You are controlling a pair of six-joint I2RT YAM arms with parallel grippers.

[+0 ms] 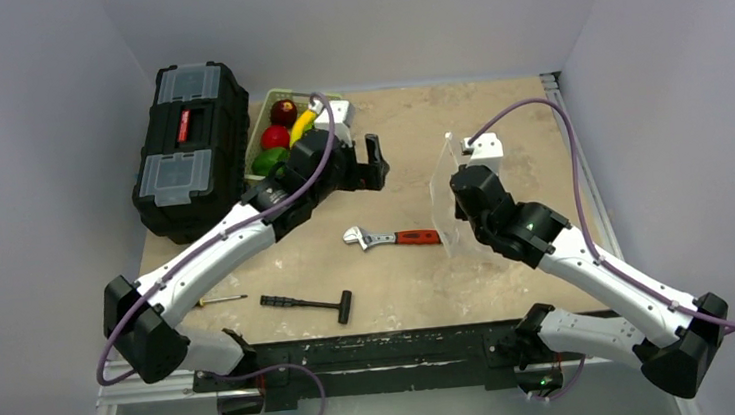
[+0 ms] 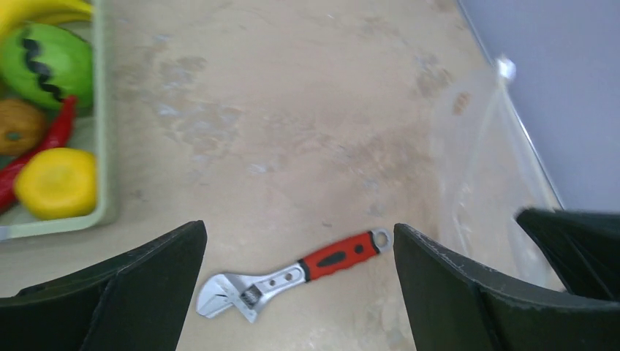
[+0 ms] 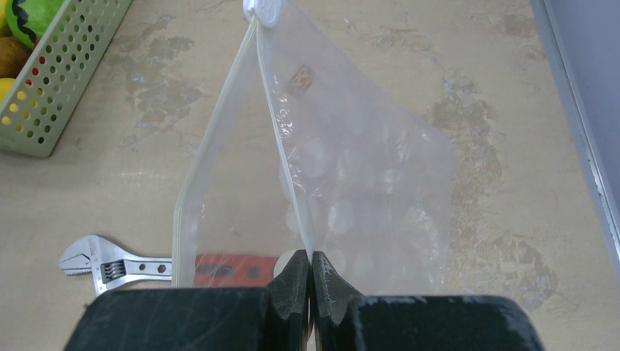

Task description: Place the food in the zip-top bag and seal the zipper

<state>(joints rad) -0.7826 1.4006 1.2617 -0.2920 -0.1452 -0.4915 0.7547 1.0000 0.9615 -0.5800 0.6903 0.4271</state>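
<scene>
Right gripper [image 3: 312,257] is clamped on the lip of the bag [image 3: 351,183] near the bench's right edge, left gripper [image 1: 362,165] spread empty by food [image 1: 282,133] at the far edge; the limp mouth could be knocked shut by a dropped piece.

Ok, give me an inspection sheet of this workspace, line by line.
Surface: table, tan and stained.
Job's things: food all in the basket; zip-top bag held upright, empty; zipper open.
Clutter: toolbox, wrench, T-handle tool, screwdriver.
End effectors: left end effector open, empty; right end effector shut on the bag's zipper edge.
Cables: purple cables arch over both arms.
Surroundings: grey walls; nothing else seen.
</scene>
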